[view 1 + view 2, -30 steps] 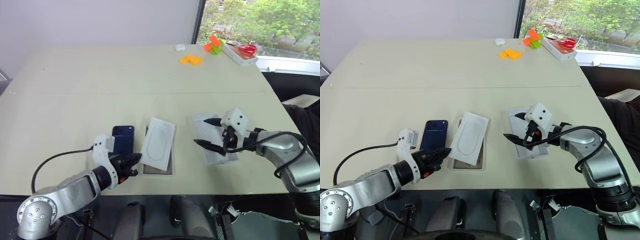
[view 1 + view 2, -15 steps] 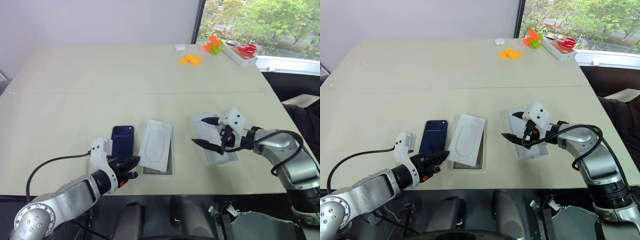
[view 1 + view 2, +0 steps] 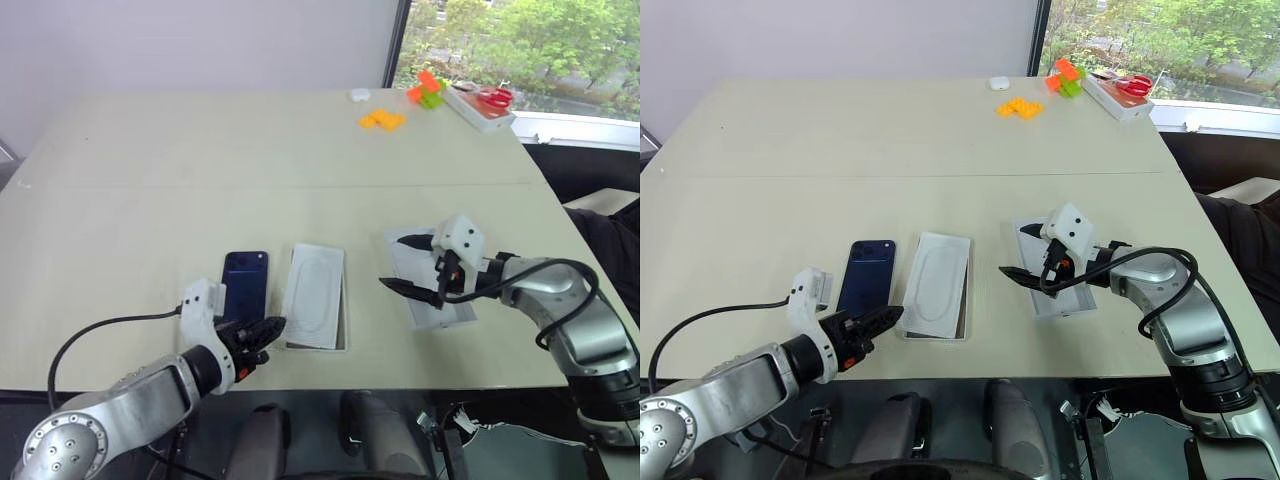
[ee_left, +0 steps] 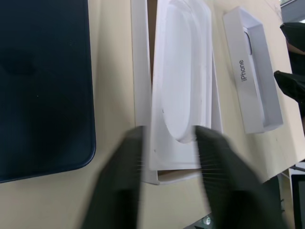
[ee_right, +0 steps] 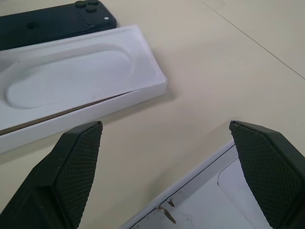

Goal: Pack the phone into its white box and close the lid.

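Note:
The dark navy phone [image 3: 244, 285] lies flat on the table, camera end away from me. Right beside it is the white box [image 4: 139, 71], with a thin white insert [image 3: 316, 300] with an oval recess lying askew on top of it. My left gripper [image 3: 258, 334] hovers at the near end of the phone and box, fingers [image 4: 119, 191] apart and holding nothing. The lid [image 3: 432, 292] lies further right, hollow side up. My right gripper [image 3: 410, 265] hangs open over the lid's left edge, its fingers [image 5: 76, 162] wide apart and empty.
Orange blocks [image 3: 382, 119], green and orange blocks [image 3: 428, 90], a small white object [image 3: 360, 95] and a white tray with red scissors [image 3: 485, 103] sit at the far right corner. The table's front edge runs just below the box.
My left gripper has opened and let go of the insert. The insert, skewed before, now lies straighter but still askew on the box. The right arm has stayed put.

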You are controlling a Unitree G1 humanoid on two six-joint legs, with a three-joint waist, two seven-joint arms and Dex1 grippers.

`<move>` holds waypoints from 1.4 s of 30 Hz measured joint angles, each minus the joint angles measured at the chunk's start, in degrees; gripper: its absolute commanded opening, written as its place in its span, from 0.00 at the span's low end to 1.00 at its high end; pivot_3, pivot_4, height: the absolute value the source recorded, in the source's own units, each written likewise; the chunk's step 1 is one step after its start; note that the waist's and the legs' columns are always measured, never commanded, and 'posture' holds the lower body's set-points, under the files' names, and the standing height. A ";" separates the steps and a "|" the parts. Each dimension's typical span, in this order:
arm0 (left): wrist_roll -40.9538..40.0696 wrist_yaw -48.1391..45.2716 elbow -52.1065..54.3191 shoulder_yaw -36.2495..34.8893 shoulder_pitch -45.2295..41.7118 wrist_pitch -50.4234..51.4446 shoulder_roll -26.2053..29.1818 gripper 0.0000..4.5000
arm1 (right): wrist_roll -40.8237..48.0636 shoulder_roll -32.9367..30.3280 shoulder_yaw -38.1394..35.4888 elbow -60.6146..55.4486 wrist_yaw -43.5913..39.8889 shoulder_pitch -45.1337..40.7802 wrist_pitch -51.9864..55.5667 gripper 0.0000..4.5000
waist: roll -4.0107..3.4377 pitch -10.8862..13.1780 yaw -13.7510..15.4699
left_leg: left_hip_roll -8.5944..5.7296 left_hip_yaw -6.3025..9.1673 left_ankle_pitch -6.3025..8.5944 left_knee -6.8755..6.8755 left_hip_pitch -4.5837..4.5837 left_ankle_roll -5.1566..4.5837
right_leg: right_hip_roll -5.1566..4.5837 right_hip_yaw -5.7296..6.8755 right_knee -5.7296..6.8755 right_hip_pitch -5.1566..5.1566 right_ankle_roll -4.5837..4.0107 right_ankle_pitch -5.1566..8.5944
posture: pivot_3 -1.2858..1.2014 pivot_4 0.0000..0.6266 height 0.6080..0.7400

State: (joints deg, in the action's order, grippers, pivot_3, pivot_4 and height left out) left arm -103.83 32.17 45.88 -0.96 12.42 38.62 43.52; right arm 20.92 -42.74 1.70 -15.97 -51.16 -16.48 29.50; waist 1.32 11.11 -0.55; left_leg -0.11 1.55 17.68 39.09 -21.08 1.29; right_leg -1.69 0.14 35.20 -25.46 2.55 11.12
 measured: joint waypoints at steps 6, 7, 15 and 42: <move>-3.39 -8.09 1.40 -4.20 5.32 -0.25 4.17 0.98 | -0.08 0.83 0.29 0.48 0.15 -1.36 0.20 1.00 | -0.03 0.02 -0.11 | 0.03 -0.01 0.00 -0.01 0.00 0.00 | 0.03 0.01 -0.02 -0.01 0.01 0.01 | 0.52 0.24 0.89; -3.94 -9.70 1.46 -5.65 5.87 -0.31 4.80 0.98 | 0.02 1.16 0.33 0.48 0.24 -1.77 0.43 1.00 | -0.06 0.04 -0.08 | 0.03 -0.01 0.00 -0.01 0.01 -0.01 | 0.02 0.02 -0.02 -0.01 0.01 0.01 | 0.52 0.24 0.89; 12.71 -28.21 1.51 -21.16 9.49 -2.16 5.93 1.00 | 3.00 2.92 4.37 -5.59 0.84 -5.27 9.73 0.46 | -0.11 0.07 -0.09 | 0.01 -0.01 0.01 -0.04 -0.03 -0.01 | 0.08 0.04 -0.07 -0.04 0.01 0.03 | 0.52 0.24 0.89; 56.96 -77.05 -8.69 -23.52 17.02 -15.05 2.83 1.00 | -9.61 15.30 29.13 -0.38 14.05 -22.10 32.23 0.01 | -0.11 0.08 -0.48 | 0.20 0.00 0.01 -0.09 -0.40 -0.02 | 0.05 0.03 0.00 -0.60 0.01 0.01 | 0.52 0.24 0.89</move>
State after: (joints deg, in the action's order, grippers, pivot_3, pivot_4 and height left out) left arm -46.88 -44.88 37.19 -24.48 29.44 23.56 46.35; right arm 11.31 -27.44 30.83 -16.36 -37.11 -38.58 61.73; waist 1.21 11.20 -1.03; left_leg 0.10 1.56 17.69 39.00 -21.48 1.27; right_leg -1.64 0.17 35.20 -26.06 2.55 11.13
